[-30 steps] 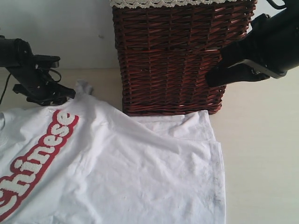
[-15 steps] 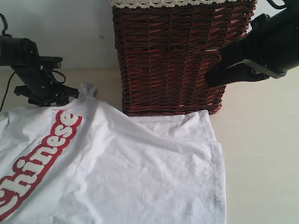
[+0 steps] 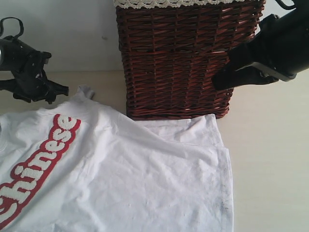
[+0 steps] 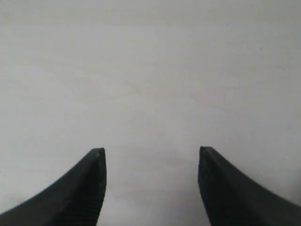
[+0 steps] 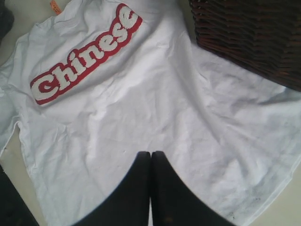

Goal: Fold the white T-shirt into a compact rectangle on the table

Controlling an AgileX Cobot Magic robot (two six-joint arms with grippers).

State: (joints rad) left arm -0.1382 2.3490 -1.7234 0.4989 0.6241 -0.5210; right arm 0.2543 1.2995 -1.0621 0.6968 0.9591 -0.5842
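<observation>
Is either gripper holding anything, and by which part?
Nothing is held: left gripper open over the table, right gripper shut empty above the white T-shirt.

White cotton T-shirt [image 3: 145, 179]: fuzzy white "Chinese" lettering [image 3: 41, 162] edged in red, small orange neck tag [image 5: 55, 5], grey smudges [image 3: 224, 203] near one hem.
Woven wicker basket [image 3: 178, 63]: dark reddish-brown, cream lace trim [image 3: 178, 3].
Flat bench [image 3: 270, 159]: pale beige.
Left pincer [image 4: 151, 150], right pincer [image 5: 150, 155]: black.

Pale blue-grey wall [image 3: 72, 34] at back, soft even light. Dark wicker basket [image 3: 178, 63] w/ cream lace trim [image 3: 174, 3] stands in front of it.
</observation>
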